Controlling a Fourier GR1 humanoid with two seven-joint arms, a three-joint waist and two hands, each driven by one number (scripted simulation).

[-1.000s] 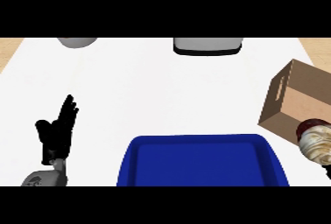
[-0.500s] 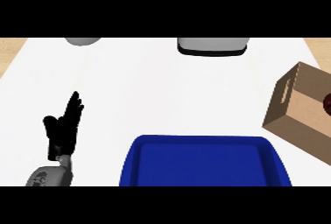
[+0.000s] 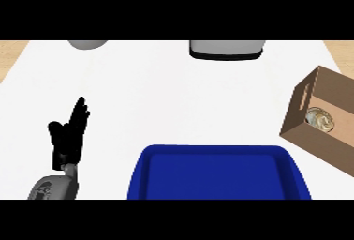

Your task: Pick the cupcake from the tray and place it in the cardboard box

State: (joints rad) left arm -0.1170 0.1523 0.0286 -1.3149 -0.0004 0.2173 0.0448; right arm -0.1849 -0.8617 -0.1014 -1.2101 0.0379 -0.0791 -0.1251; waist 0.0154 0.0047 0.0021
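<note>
Resting left hand spread, beside blue tray; cupcake inside cardboard box.

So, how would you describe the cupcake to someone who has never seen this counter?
Start at the blue tray near the front of the white counter, then move right to the tilted cardboard box. The cupcake sits inside the box's opening. It is the only small, round, pale thing there, framed by brown cardboard.

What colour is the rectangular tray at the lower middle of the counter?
The rectangular tray is deep blue, inside and on its rim; the head view shows it.
</note>
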